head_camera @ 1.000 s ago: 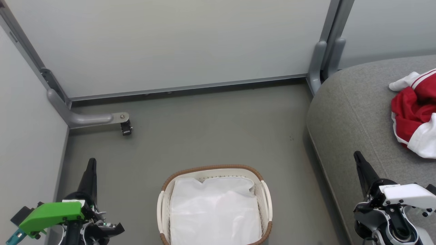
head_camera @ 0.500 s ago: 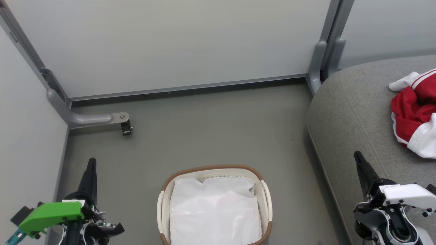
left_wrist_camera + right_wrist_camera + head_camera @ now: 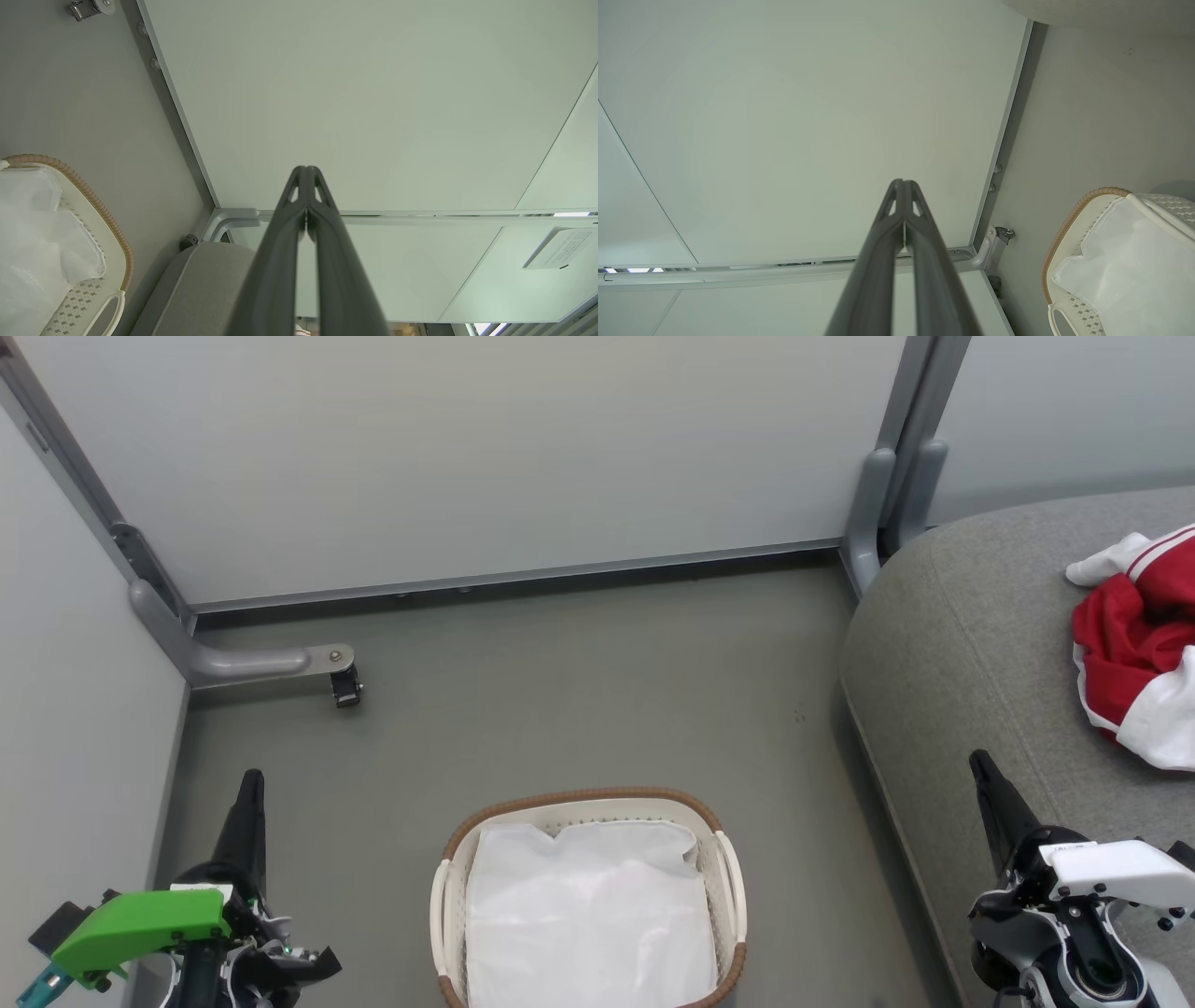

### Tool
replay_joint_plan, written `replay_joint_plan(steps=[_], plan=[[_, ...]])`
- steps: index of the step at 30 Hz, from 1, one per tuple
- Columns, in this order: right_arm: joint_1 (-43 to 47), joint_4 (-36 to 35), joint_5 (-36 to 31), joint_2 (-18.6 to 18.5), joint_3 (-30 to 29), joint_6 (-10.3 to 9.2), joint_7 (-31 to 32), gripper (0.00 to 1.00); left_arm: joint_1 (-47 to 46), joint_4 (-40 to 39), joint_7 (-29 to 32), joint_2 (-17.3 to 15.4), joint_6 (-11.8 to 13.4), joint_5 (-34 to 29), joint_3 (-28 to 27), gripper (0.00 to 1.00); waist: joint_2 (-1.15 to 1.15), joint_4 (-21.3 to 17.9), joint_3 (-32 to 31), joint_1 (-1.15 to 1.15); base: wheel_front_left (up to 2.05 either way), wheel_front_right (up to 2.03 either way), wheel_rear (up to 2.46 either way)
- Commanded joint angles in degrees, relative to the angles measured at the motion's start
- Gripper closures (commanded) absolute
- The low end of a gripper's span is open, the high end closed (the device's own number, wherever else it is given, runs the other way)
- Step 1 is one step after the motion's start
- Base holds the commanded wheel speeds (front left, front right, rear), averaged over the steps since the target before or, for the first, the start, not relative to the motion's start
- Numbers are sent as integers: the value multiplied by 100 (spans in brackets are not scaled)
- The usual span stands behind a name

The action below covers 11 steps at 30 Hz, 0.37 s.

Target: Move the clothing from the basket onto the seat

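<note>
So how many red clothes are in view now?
1 bundle of red-and-white clothing, lying on the grey seat at the head view's right edge. It is bunched and cut off by the frame, so more pieces may be hidden. The basket holds a white liner.

On floor (image 3: 579, 691), basket (image 3: 583, 795); on seat (image 3: 971, 635), red clothing (image 3: 1130, 635).

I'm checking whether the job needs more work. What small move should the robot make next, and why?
Probably no new reach; at most a slight lean of the head over the basket to confirm. Its white liner looks bare of red fabric, the clothing lies on the seat, and the left gripper and right gripper have shut jaws holding nothing.
</note>
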<state>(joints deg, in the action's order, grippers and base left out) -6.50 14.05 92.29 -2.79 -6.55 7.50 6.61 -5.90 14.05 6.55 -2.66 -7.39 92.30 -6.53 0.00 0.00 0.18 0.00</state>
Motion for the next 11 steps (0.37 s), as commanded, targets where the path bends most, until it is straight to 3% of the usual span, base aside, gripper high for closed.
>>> replay_joint_plan(steps=[1, 11], plan=[[59, -21, 22, -16, -10, -1, 9, 100, -65, -9, 18, -40, -28, 21, -11, 100, 0, 0, 0, 0, 0, 0, 0], [59, -21, 23, -16, -10, -1, 8, 100, -65, -8, 18, -40, -28, 21, -11, 100, 0, 0, 0, 0, 0, 0, 0]])
